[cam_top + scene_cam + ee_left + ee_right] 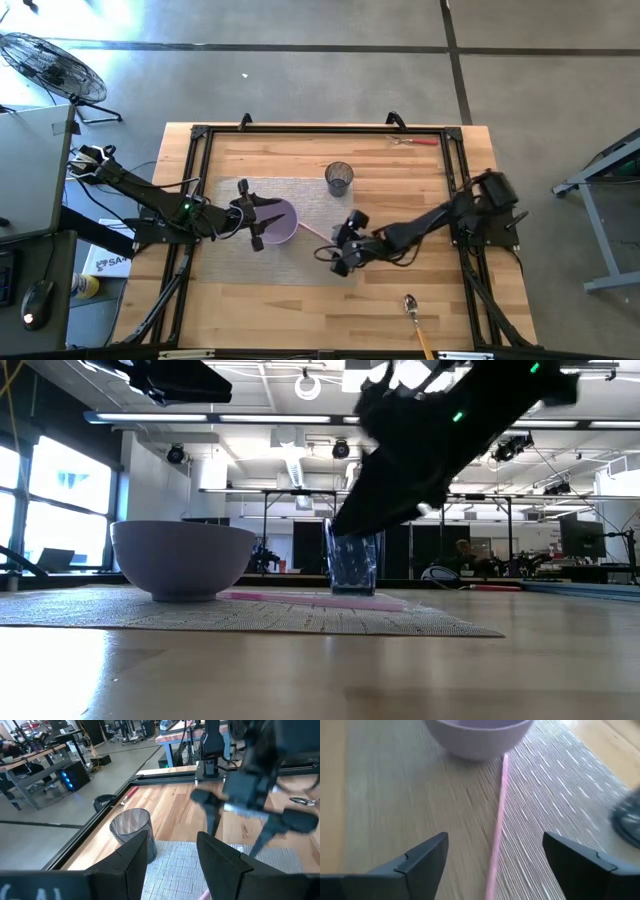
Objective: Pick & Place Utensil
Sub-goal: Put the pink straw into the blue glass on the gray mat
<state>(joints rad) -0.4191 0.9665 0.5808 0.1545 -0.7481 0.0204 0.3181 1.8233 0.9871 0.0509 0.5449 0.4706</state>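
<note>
A thin pink utensil [498,832] lies flat on the grey woven mat [225,262], one end by the purple bowl [283,222]; it also shows in the high view [312,233] and the low view [300,597]. My right gripper [492,865] is open and hovers over the utensil's near end, a finger on either side, without touching it [343,255]. My left gripper [172,855] is open and hangs above the bowl's left rim [254,226]. A smoky see-through cup [339,178] stands upright at the mat's far edge.
A metal spoon with a wooden handle [413,308] lies on bare wood near the table's near edge. A red-handled tool [414,141] lies by the far right corner. A black frame [200,135] runs round the table.
</note>
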